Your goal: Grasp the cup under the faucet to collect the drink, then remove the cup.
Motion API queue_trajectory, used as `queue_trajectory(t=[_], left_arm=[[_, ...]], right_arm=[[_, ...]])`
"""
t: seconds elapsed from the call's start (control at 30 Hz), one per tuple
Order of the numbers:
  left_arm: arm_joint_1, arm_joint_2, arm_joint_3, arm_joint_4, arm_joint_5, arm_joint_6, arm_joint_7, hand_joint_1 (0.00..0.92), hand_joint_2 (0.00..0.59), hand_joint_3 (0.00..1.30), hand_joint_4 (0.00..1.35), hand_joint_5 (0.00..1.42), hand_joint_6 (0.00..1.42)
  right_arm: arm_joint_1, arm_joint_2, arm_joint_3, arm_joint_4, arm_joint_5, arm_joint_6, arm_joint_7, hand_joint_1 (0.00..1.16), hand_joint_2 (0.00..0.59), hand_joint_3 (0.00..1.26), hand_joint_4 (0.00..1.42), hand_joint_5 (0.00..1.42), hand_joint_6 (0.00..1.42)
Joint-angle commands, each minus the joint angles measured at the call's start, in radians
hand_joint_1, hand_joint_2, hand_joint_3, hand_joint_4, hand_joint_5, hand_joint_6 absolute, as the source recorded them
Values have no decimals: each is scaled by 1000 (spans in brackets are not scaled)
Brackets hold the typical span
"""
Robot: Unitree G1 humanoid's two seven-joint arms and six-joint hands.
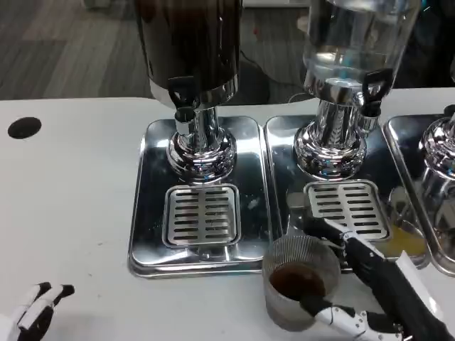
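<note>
A clear ribbed cup (298, 280) with dark drink in its bottom stands at the front edge of the steel trays, in front of the gap between the two dispensers. My right hand (359, 298) grips it from the right, fingers wrapped round its far and near sides. The dark drink dispenser (188, 50) with its faucet (183, 117) stands at the back over a slotted drip grate (202, 214). My left hand (32, 312) hovers at the lower left corner over the white table, fingers apart, holding nothing.
A clear dispenser (352, 50) stands to the right on its own steel tray (281, 153) with a grate (347, 207). A third dispenser (441, 153) shows at the right edge. A black hole (24, 127) marks the table at left.
</note>
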Motion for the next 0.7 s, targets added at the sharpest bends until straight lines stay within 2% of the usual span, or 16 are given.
queue_trajectory(t=[0.03, 0.17, 0.33, 0.37, 0.47, 0.57, 0.7], left_arm=[[10, -13, 19, -7, -5, -23, -14, 0, 73, 163, 37, 122, 293], [9, -22, 23, -3, -9, -34, -16, 0, 71, 160, 34, 118, 292], [7, -30, 34, 3, -21, -50, -13, 0, 67, 154, 23, 112, 292], [5, -32, 40, 4, -26, -56, -8, 0, 78, 154, 22, 107, 293], [0, -31, 60, 19, -44, -78, 2, 0, 107, 153, 21, 95, 279], [-2, -31, 78, 39, -41, -115, 22, 0, 121, 153, 21, 89, 248], [-8, -19, 92, 50, 20, -152, 35, 0, 118, 148, 21, 88, 239]], right_arm=[[2, -9, -26, -54, 56, 25, 5, 577, 221, 271, 237, 227, 122], [14, -18, -43, -128, 124, 75, 32, 537, 250, 276, 238, 220, 121], [42, -29, -54, -218, 153, 139, 51, 516, 253, 277, 225, 219, 120], [48, -28, -58, -233, 154, 148, 50, 518, 268, 287, 224, 212, 107], [56, -40, -74, -270, 133, 159, 40, 530, 378, 328, 237, 198, 65], [63, -68, -98, -318, 123, 222, 38, 536, 464, 338, 235, 173, 26], [76, -104, -122, -402, 53, 303, 11, 534, 511, 339, 219, 140, 2]])
